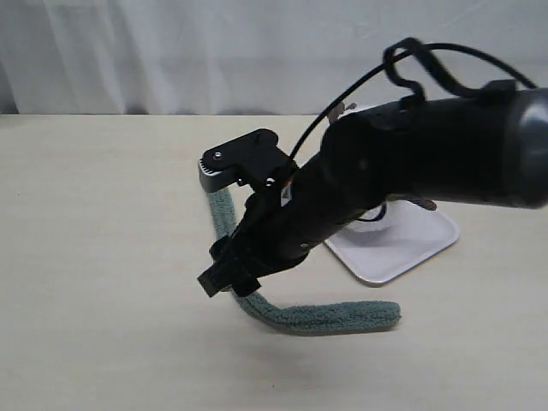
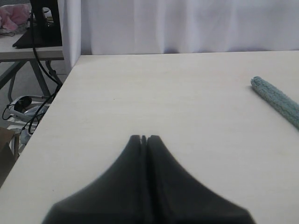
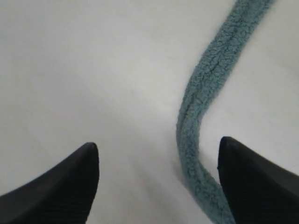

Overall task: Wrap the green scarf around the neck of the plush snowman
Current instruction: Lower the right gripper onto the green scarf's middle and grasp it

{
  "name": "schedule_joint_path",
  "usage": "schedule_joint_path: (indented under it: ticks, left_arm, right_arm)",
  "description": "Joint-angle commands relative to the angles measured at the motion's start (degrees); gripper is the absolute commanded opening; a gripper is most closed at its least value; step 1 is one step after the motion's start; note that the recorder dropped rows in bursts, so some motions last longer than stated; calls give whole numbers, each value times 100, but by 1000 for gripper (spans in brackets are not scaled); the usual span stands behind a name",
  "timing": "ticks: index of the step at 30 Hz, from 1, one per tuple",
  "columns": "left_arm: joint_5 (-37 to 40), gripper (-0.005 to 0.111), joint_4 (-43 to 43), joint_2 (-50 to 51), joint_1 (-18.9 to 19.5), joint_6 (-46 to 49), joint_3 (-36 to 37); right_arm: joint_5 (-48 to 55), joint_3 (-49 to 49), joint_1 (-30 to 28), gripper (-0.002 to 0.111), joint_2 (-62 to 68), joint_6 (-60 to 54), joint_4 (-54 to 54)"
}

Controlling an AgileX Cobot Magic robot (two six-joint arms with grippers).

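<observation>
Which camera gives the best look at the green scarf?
The exterior view: it shows most of the scarf curving across the table, though the right arm hides a stretch. The right wrist view shows only a close-up section between the fingers of the open right gripper; the left wrist view catches just one rounded end.

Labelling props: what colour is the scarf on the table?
The scarf is a fuzzy, dull grey-green, clearest in the right wrist view.

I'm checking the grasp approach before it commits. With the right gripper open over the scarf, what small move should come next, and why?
Probably shift the right gripper slightly sideways to centre the green scarf, then descend and close. Its jaws are wide open and hold nothing. The scarf lies on the table between them but off-centre, close beside one finger.
</observation>
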Motion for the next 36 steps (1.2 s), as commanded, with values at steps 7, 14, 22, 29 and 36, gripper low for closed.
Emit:
schedule_joint_path:
  ticks: [7, 14, 22, 29, 36]
  left_arm:
    - [-74, 0, -41, -10, -28, -10, 21]
    - [-74, 0, -41, -10, -28, -10, 21]
    - [-61, 0, -41, -10, -28, -10, 21]
    - [-61, 0, -41, -10, -28, -10, 21]
    - [-61, 0, -41, -10, -28, -10, 21]
  right_arm:
    - [-88, -1198, -1, 68, 1506, 695, -632]
    - [49, -1566, -15, 68, 2094, 1661, -1653]
    - [38, -1602, -23, 68, 2474, 1666, -1705]
    - [27, -1602, -23, 66, 2707, 1666, -1705]
    - [808, -1779, -23, 20, 2720, 1652, -1878]
